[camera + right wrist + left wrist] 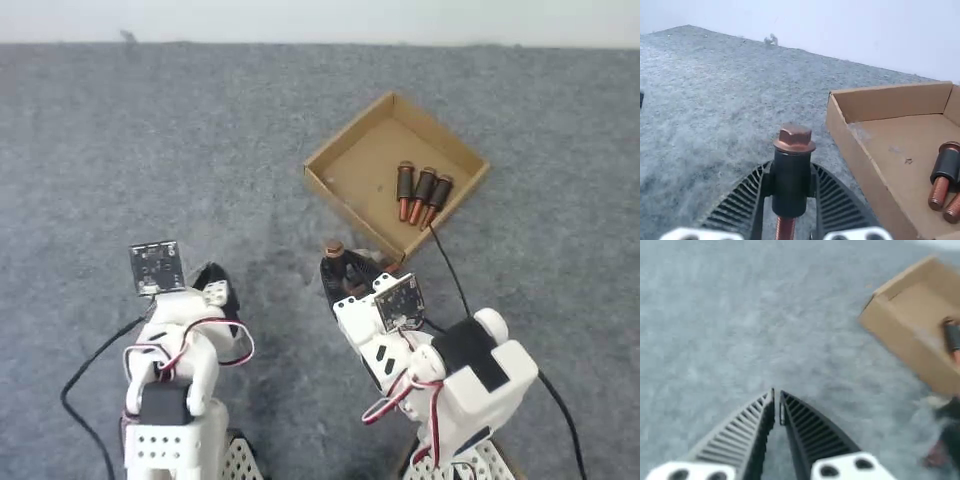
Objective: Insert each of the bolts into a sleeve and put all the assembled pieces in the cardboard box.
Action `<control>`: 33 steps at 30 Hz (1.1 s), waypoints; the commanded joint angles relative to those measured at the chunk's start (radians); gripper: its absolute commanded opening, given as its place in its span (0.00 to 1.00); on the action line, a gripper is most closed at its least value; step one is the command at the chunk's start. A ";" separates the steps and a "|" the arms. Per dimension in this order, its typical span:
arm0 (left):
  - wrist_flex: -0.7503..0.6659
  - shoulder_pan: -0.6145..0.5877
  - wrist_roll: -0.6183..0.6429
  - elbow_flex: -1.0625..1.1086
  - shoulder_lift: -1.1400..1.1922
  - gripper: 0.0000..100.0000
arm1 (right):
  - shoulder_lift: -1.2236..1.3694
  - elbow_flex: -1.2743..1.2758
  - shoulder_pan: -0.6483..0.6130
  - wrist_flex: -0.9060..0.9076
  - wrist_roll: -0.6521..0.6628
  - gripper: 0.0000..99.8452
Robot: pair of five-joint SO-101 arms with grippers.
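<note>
- Grey carpet-like cloth covers the counter [150,140], and a pale wall [300,20] runs behind it.
- Right fingers [757,192] are clamped around a black sleeve [790,185], which they hold upright.
- A copper bolt [794,139] sits in that sleeve, its head above the fingers and its threaded end showing below.
- Just ahead of those fingers, slightly to their right, stands the open cardboard box [345,150].
- Three assembled pieces [423,195] lie side by side on the box floor, beyond its near wall.
- Left fingers [771,402] are pressed together with nothing between them, over bare counter and well apart from the box.
</note>
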 commanded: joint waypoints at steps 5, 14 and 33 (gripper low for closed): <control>0.057 -0.175 -0.301 -0.004 -0.017 0.01 | -0.236 0.041 0.016 0.147 -0.005 0.01; 0.114 -0.222 -0.413 -0.004 -0.017 0.01 | -0.499 0.051 0.019 0.512 -0.005 0.01; 0.118 -0.227 -0.416 -0.004 -0.017 0.01 | -0.839 -0.437 0.231 1.389 -0.006 0.01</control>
